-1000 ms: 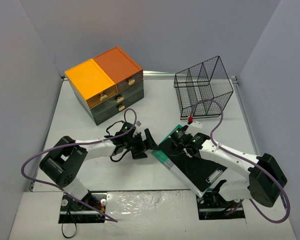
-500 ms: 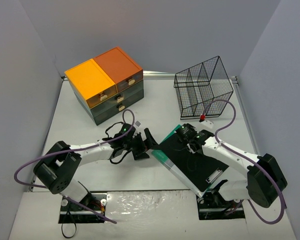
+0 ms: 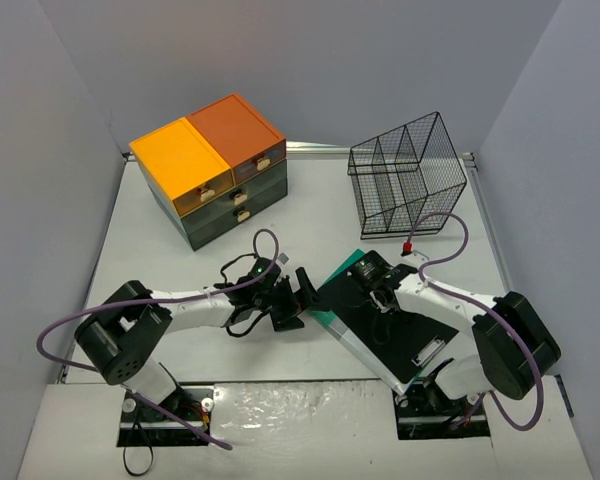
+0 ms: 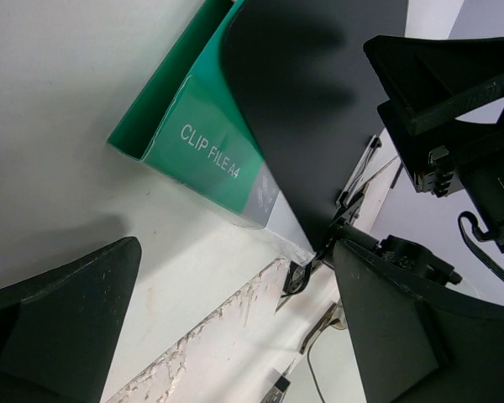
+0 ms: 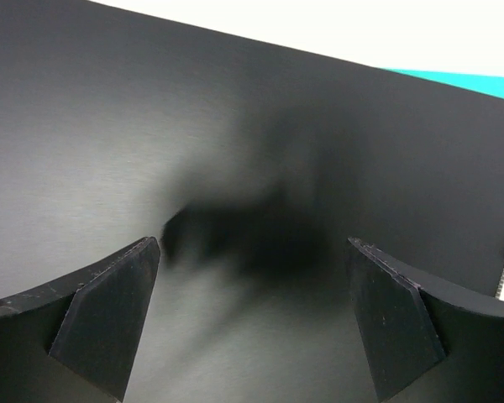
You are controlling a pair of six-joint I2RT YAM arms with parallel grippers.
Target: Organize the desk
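The desk [image 3: 140, 250] lies under the clip file [image 3: 380, 325], at whose left corner the left gripper [image 4: 235, 248] gapes empty while the right gripper [image 5: 252, 243] hovers spread above it, seemingly readying a pickup.

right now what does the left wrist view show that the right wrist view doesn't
Only the left wrist view: the open left hand and the white CLIP FILE A4 lettering on the green paper sleeve. Both: the open right hand, the flat black clipboard, a strip of that sleeve and the matte white desk.
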